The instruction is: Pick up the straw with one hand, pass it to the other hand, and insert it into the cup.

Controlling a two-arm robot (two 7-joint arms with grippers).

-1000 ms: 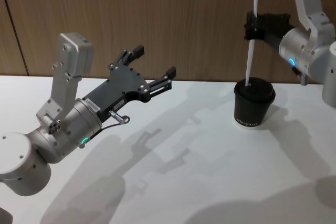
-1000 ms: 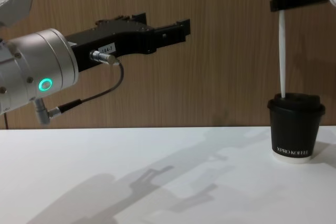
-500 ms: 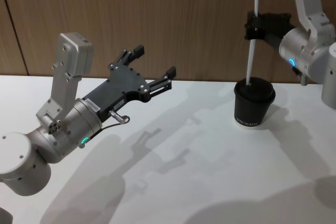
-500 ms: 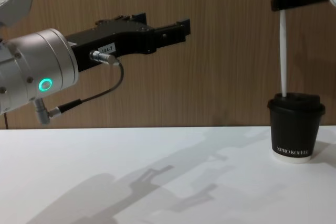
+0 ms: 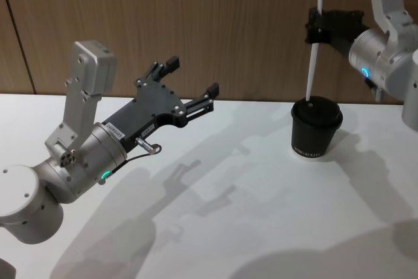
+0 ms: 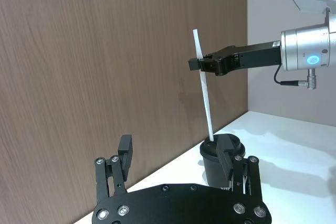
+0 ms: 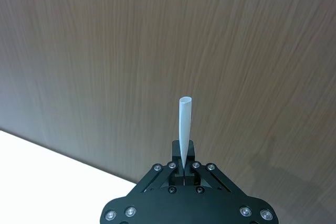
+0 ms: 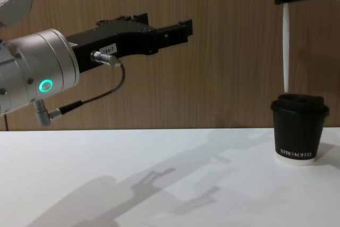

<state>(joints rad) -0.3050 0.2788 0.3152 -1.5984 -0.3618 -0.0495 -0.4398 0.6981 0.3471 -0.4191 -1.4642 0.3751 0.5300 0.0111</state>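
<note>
My right gripper held up near wood wall, fingers clamped on straw near its upper part. Straw hung nearly upright, slightly tilted, lower tip just above lid of cup, apart from it in chest view. Cup stood upright on table, right side. My left gripper hovered well apart on left above table, fingers spread wide, holding nothing.

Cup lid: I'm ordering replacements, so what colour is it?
Black, matching the cup; the lid shows best in the chest view.
</note>
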